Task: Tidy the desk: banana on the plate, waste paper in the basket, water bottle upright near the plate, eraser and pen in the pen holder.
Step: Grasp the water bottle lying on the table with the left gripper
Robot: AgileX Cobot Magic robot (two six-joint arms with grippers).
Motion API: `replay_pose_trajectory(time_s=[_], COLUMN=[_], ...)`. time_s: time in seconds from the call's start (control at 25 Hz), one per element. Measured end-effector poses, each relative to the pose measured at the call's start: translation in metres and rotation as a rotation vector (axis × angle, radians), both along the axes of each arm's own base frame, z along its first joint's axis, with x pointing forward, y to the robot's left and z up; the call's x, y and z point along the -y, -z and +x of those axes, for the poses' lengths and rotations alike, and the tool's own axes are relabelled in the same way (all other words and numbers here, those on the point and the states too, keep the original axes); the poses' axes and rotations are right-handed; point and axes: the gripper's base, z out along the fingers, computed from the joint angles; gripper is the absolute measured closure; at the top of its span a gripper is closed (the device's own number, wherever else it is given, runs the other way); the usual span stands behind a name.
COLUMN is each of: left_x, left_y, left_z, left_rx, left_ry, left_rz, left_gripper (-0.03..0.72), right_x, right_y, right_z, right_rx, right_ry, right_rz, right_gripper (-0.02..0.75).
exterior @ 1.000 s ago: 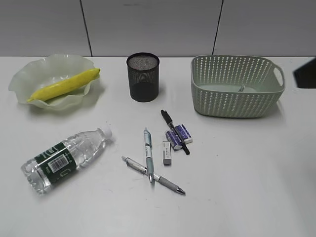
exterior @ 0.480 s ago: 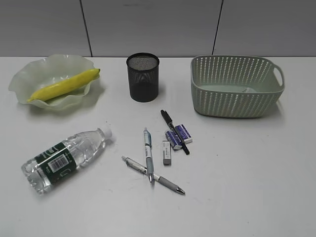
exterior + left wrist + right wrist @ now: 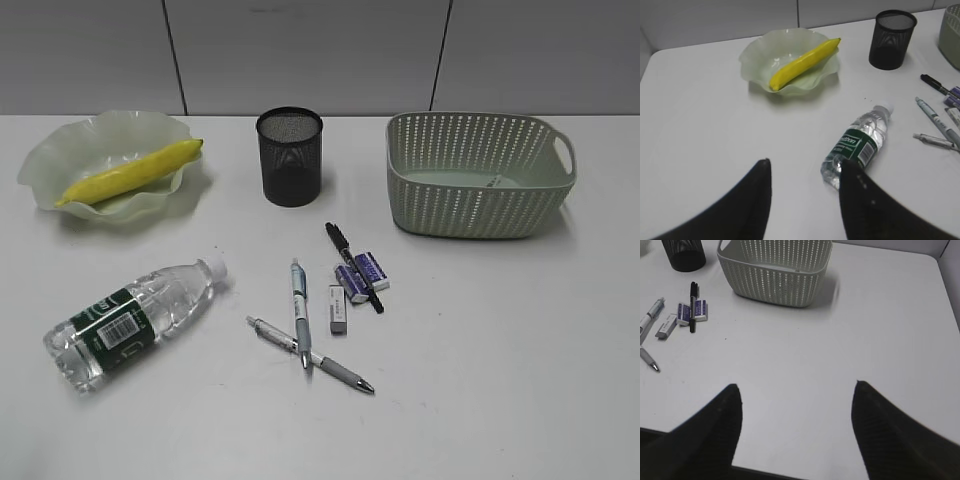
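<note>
The banana (image 3: 130,172) lies in the plate (image 3: 60,150) at the far left. Nearer, the water bottle (image 3: 135,318) lies on its side, cap toward the middle. The pen holder (image 3: 290,155) stands at the back, the basket (image 3: 470,190) to its right. A pale scrap (image 3: 491,181) shows on the basket floor; I cannot tell whether it is the waste paper. Pens (image 3: 299,310) and erasers (image 3: 338,309) lie loose mid-desk. My left gripper (image 3: 805,161) hangs open near the bottle's base (image 3: 832,172). My right gripper (image 3: 795,384) is open over bare desk.
A black marker (image 3: 353,266) lies between two wrapped erasers (image 3: 371,270), and a silver pen (image 3: 315,357) crosses under the blue-grey one. The desk's right edge (image 3: 947,295) runs well to the right of the basket (image 3: 775,275). Neither arm shows in the exterior view.
A dark arm part at the right edge of the exterior view has withdrawn out of sight. Nothing on the desk has moved.
</note>
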Motion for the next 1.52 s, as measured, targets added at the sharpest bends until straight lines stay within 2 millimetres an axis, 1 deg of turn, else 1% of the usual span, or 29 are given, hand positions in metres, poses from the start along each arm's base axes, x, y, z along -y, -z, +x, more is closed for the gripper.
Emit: replay_pose_trajectory(time_s=[0.12,0.24,0.32,0.4,0.48,0.52,0.64,0.68,0.76,0.8,0.88,1.0,1.08,1.16,1.44,1.52], left_x=[0.01,0.024,0.032,0.04,0.05,0.057,0.083,0.093,0.11,0.119,0.132,0.145,0.149,0.149,0.15,0.15], left_y=[-0.007,-0.008,0.0,0.011,0.026,0.031,0.061,0.069,0.092,0.102,0.116,0.127,0.133,0.14,0.164,0.171], left_z=[0.034,0.078,0.111,0.147,0.178,0.19,0.226,0.234,0.248,0.254,0.265,0.28,0.289,0.293,0.298,0.298], left_rx=[-0.028,-0.095,-0.183,-0.301,-0.418,-0.453,-0.592,-0.626,-0.705,-0.734,-0.768,-0.786,-0.787,-0.793,-0.841,-0.861], left_ry=[0.072,0.164,0.213,0.26,0.31,0.338,0.424,0.459,0.518,0.54,0.554,0.549,0.55,0.553,0.559,0.56], left_rz=[-0.004,-0.038,-0.029,-0.009,0.011,0.022,0.083,0.116,0.194,0.232,0.287,0.34,0.369,0.4,0.43,0.433], left_gripper=[0.353,0.353,0.353,0.353,0.337,0.312,0.19,0.15,0.111,0.102,0.092,0.09,0.09,0.09,0.092,0.121], right_x=[0.001,0.001,0.001,0.001,0.001,0.001,0.001,0.001,0.001,0.001,0.001,0.001,0.001,0.001,0.001,0.001], right_y=[0.0,0.001,0.001,0.001,0.001,0.001,0.001,0.001,0.001,0.001,0.001,0.001,0.001,0.001,0.001,0.001], right_z=[-0.001,-0.001,-0.001,-0.001,-0.001,-0.001,-0.001,-0.001,-0.001,-0.001,-0.001,-0.001,-0.001,-0.001,-0.001,-0.001], right_rx=[0.006,0.006,0.006,0.006,0.007,0.007,0.007,0.007,0.007,0.007,0.007,0.007,0.007,0.007,0.007,0.007], right_ry=[0.001,0.001,0.001,0.001,0.001,0.001,0.002,0.002,0.002,0.002,0.002,0.002,0.002,0.002,0.002,0.002], right_rz=[0.001,0.001,0.001,0.001,0.001,0.001,0.0,0.0,0.0,0.0,0.0,0.0,0.0,0.0,0.0,0.0], right_gripper=[0.198,0.198,0.198,0.198,0.198,0.198,0.198,0.198,0.198,0.198,0.198,0.198,0.198,0.198,0.198,0.198])
